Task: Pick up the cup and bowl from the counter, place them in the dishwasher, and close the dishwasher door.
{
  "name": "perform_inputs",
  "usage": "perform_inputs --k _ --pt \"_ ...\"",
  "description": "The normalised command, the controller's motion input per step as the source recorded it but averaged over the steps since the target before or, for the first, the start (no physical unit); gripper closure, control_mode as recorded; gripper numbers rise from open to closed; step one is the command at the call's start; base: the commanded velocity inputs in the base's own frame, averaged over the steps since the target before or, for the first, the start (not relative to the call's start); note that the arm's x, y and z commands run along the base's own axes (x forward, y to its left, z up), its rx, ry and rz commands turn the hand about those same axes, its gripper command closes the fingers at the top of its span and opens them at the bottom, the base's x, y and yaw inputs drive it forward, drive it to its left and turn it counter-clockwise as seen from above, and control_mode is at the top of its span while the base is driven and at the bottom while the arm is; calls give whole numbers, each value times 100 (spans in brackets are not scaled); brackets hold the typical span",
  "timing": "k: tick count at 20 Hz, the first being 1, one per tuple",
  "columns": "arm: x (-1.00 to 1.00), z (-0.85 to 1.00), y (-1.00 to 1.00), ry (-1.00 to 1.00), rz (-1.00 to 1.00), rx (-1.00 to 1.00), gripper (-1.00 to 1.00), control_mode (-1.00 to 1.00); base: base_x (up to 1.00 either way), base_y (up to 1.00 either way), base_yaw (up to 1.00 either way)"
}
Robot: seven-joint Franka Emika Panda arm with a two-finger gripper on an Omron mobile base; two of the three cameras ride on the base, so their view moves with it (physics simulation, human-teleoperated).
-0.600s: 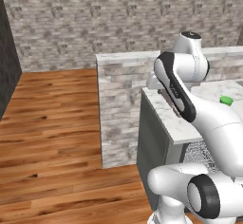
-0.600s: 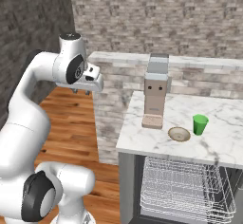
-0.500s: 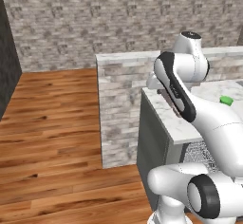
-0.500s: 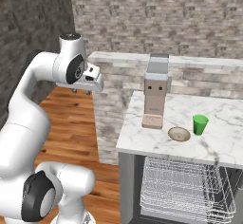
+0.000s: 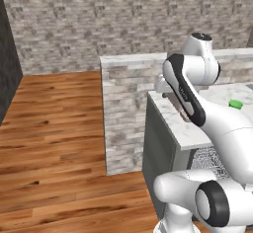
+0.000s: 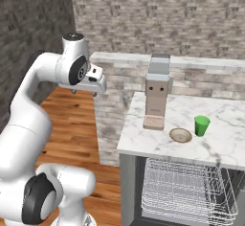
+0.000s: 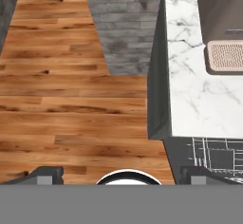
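Observation:
The small green cup (image 6: 202, 125) (image 5: 235, 104) stands upright on the marbled counter (image 6: 220, 146) (image 5: 180, 126) (image 7: 190, 80), with the tan bowl (image 6: 180, 135) just to its left. My gripper (image 6: 99, 89) (image 5: 162, 86) (image 7: 121, 174) hangs open and empty above the wood floor, left of the counter's end and well away from both. Its fingertips (image 7: 46, 173) stand wide apart. Below the slab the dishwasher's silver wire rack (image 6: 186, 189) (image 7: 216, 154) (image 5: 205, 159) is pulled out. I cannot make out the door panel.
A boxy coffee machine (image 6: 157, 88) with a tan square tray (image 7: 227, 56) stands at the counter's back left. The taller stone-brick ledge (image 6: 119, 60) (image 5: 129, 81) runs behind and beside the counter. Wood floor (image 7: 71, 99) spreads out to the left.

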Motion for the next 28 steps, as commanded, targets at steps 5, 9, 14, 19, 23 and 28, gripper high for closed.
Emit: perform_inputs --k 5,9,14,19,23,28 --pt "0 0 -18 0 0 0 -100 -100 0 0 0" --pt "0 0 -23 0 0 0 -100 -100 0 0 0" --pt "0 -1 -23 0 0 0 -100 -100 0 0 0" --pt "0 -5 -25 0 0 0 -100 -100 0 0 0" --pt "0 -10 -27 0 0 0 -100 -100 0 0 0" --pt "0 -14 -31 0 0 0 -100 -100 0 0 0"
